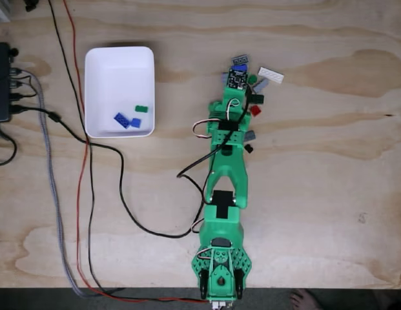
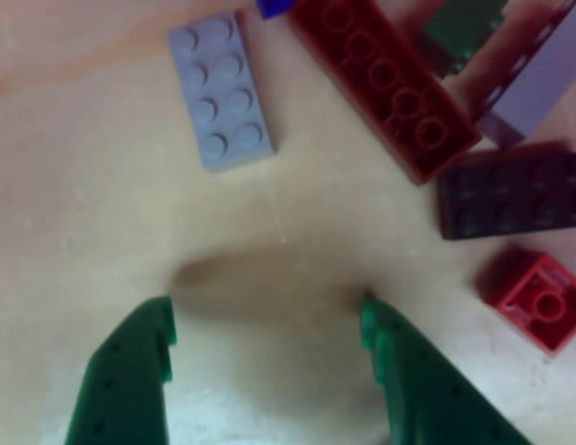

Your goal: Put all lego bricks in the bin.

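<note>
Gripper (image 2: 264,320): half open, holding nothing, poised above bare wood to take a brick.
Grey brick (image 2: 221,90): nearest target ahead.
Bin (image 1: 100,61): awaits, well apart.

Bare wood is lying between the gripper's (image 2: 267,320) spread fingers. Ahead, a grey brick (image 2: 221,88) is lying to the left; a long brown brick (image 2: 385,83), a black brick (image 2: 510,195) and a red brick (image 2: 538,298) are crowding the right side.
</note>
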### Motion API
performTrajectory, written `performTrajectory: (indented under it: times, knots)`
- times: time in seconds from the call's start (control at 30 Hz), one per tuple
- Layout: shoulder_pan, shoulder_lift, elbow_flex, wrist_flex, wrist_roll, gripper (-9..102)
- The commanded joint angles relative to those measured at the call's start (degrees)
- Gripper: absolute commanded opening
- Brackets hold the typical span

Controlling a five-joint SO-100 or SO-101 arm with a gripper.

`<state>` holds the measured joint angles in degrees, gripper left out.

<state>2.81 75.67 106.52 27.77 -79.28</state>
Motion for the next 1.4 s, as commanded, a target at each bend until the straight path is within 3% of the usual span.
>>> performTrajectory:
  times: [0.0, 0.37, 0.53, 0.67, 0.83, 0.93, 1.1, 1.23, 1.37]
  knots:
    - [1.32, -3.69, -8.26, -1.76, -0.35, 23]
    - [-0.70, -12.39, -19.16, -2.29, -1.49, 21]
    - [-2.64, -13.62, -20.57, -2.29, -2.46, 15]
    - [-4.22, -13.62, -20.04, -4.31, -2.64, 0]
    - [-5.01, -5.19, -16.00, -5.27, 1.76, 0]
    - [-6.33, 9.93, -10.81, -2.02, 4.92, 0]
    - [-13.36, 33.84, -8.44, 11.43, 9.32, 0]
    - [-20.39, 32.96, -15.29, 21.97, 15.38, 0]
    - [-29.09, 21.27, -26.02, 30.41, 23.55, 0]
